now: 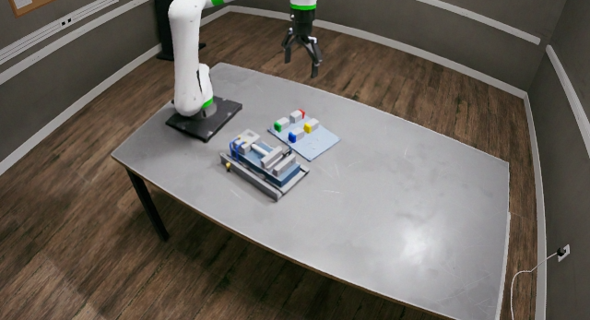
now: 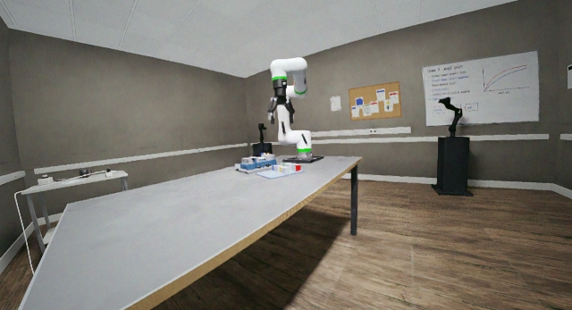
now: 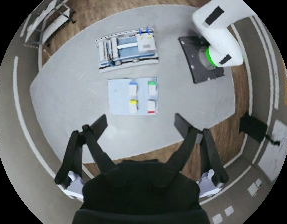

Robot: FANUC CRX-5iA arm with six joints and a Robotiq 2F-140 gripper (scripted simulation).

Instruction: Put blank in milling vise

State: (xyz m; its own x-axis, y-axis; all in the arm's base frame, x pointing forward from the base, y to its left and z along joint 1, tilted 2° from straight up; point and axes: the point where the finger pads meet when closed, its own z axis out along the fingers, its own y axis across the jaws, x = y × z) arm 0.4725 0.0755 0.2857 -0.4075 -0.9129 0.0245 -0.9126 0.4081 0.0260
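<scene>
Hand (image 1: pixel 300 67) (image 2: pixel 281 121) (image 3: pixel 140 120) open, its two fingers spread wide with nothing between them, hanging high above the level of the desk (image 1: pixel 392 182) (image 2: pixel 179 203) (image 3: pixel 69 100). Seen from the wrist, the pale blue plate (image 1: pixel 324 139) (image 2: pixel 270 174) (image 3: pixel 119 102) lies out beyond the fingertips, well below and apart from them. The blank with the blue end (image 1: pixel 297 135) (image 3: pixel 133 90) sits on that plate, in the row farther from the hand, its painted end facing away from the hand. Beside it in that row is the blank with the green end (image 1: pixel 281 124) (image 3: pixel 152 89). Nearer the hand are the blank with the yellow end (image 1: pixel 312 125) (image 3: pixel 133 106) and the blank with the red end (image 1: pixel 297 116) (image 3: pixel 151 106), whose painted end points back towards the hand. All four blanks stand apart from one another. Past the plate, farther from the hand again, is the milling vise (image 1: pixel 289 176) (image 2: pixel 259 163) (image 3: pixel 126 52), with blue hoses at one end; the blue-ended blank is outside it. In the wrist view the arm's black base plate (image 1: pixel 235 107) (image 2: pixel 317 158) (image 3: pixel 198 78) lies beyond the hand and to the right of the blanks.
</scene>
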